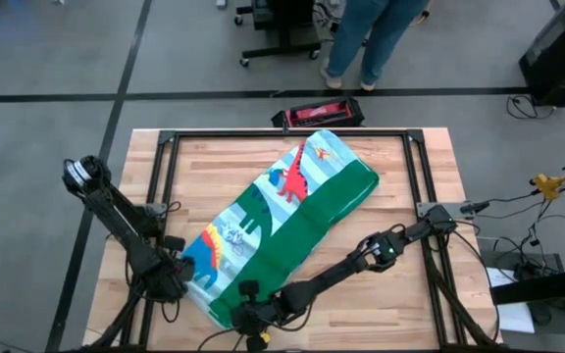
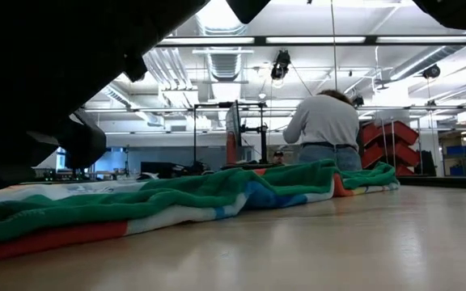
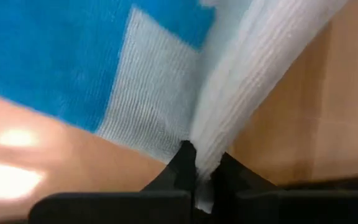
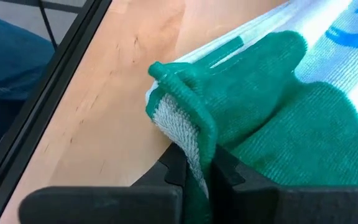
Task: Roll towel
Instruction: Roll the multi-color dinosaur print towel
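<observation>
The towel (image 1: 282,230) is lying folded into a long band slanting across the wooden table (image 1: 400,294), its dinosaur print facing up and the green border running along one long side. My left gripper (image 3: 202,177) is sitting at the towel's near end, fingers pinched tight on a pale edge of the cloth. My right gripper (image 4: 196,171) is sitting at the same near end just beside it, fingers clamped on the bunched green corner.

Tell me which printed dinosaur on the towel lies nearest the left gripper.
The blue dinosaur at the near end of the towel, beside the left gripper. The green one and red one lie farther up.
</observation>
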`<move>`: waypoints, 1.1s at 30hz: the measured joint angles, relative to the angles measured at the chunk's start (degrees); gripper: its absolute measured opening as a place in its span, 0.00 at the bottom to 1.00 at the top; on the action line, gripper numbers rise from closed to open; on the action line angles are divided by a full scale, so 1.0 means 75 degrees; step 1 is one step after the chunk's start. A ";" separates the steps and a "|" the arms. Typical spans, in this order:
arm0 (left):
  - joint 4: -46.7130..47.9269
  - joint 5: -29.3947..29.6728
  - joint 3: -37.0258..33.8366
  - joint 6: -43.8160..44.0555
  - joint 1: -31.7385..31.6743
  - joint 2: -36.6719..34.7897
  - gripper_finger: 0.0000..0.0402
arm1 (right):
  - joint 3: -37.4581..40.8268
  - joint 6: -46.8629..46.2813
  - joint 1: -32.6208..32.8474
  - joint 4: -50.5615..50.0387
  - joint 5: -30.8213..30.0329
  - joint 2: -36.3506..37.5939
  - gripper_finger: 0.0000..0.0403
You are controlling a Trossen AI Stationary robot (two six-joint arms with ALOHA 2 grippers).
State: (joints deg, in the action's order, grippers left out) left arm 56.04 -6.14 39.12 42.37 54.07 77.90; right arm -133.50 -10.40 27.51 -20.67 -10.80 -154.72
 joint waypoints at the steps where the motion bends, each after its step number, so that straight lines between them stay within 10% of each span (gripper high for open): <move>1: 0.0098 -0.0040 0.0168 -0.0068 0.0002 -0.0002 0.00 | 0.0001 -0.0012 0.0020 0.0038 0.0039 0.0009 0.02; 33: 0.1232 0.0138 0.1398 -0.2664 -0.1556 -0.0022 0.00 | -0.0011 -0.2220 0.0064 0.1048 0.1113 0.0088 0.02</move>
State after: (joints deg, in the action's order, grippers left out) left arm 65.28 -5.11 49.61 22.39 42.40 77.73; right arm -133.58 -27.05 27.99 -12.81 -2.45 -154.06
